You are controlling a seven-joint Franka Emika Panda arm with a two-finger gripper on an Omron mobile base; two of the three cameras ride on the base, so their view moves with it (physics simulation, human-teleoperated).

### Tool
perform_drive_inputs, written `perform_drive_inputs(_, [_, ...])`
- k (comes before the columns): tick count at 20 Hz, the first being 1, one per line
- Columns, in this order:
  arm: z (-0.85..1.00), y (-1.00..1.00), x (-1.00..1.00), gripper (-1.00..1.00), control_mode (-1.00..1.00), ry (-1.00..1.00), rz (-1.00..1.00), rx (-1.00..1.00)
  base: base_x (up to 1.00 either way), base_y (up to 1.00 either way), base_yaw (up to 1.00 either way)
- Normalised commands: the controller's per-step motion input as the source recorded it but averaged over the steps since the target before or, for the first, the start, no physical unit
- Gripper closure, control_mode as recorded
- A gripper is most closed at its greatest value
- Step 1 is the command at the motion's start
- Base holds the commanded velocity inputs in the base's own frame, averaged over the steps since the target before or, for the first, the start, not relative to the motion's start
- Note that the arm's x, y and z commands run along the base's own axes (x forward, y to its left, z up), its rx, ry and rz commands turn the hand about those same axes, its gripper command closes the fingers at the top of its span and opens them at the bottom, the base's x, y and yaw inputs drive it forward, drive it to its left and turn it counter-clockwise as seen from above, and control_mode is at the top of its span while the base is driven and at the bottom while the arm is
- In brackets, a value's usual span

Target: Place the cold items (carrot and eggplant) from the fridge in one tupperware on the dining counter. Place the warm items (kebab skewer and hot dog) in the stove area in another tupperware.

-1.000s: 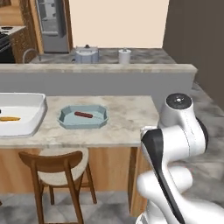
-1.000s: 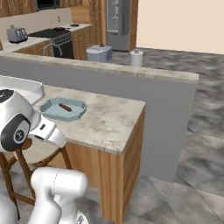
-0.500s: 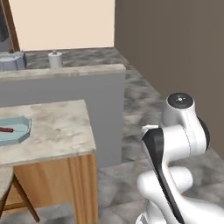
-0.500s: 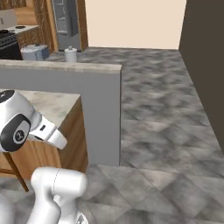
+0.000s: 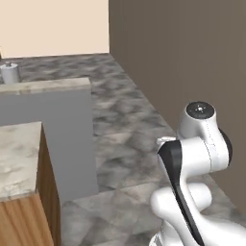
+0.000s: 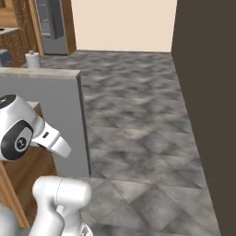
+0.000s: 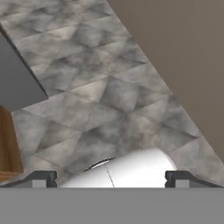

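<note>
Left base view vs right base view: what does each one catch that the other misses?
Left base view alone: the marble top of the dining counter. Right base view alone: the steel fridge at the far end. Both share the grey half wall, the paper towel roll behind its ledge, the stone floor and the brown wall.

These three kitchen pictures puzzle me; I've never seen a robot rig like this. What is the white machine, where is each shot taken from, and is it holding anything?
It is a rendered kitchen. The white machine is a robot arm on a base that can drive. Two cameras ride on that base behind the arm, one to its left and one to its right, and look forward over it. The third sits on the hand and looks past the gripper, whose two dark fingertips stand wide apart with nothing between them. Beyond them lies grey stone floor. At the left is the wooden side of the counter, behind it a grey half-wall.
</note>
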Motion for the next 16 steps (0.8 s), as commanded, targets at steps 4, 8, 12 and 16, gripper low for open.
perform_drive_inputs(4, [0.0, 0.0, 0.0, -1.0, 1.0, 0.0, 0.0, 0.0, 0.97, -0.72, 0.02])
perform_drive_inputs(8, [0.0, 0.0, 0.0, -1.0, 1.0, 0.0, 0.0, 0.0, 1.0, -0.69, 0.04])
perform_drive_inputs(12, [0.0, 0.0, 0.0, -1.0, 1.0, 0.0, 0.0, 0.0, 1.0, -0.6, 0.13])
perform_drive_inputs(16, [0.0, 0.0, 0.0, -1.0, 1.0, 0.0, 0.0, 0.0, 1.0, -0.48, 0.2])
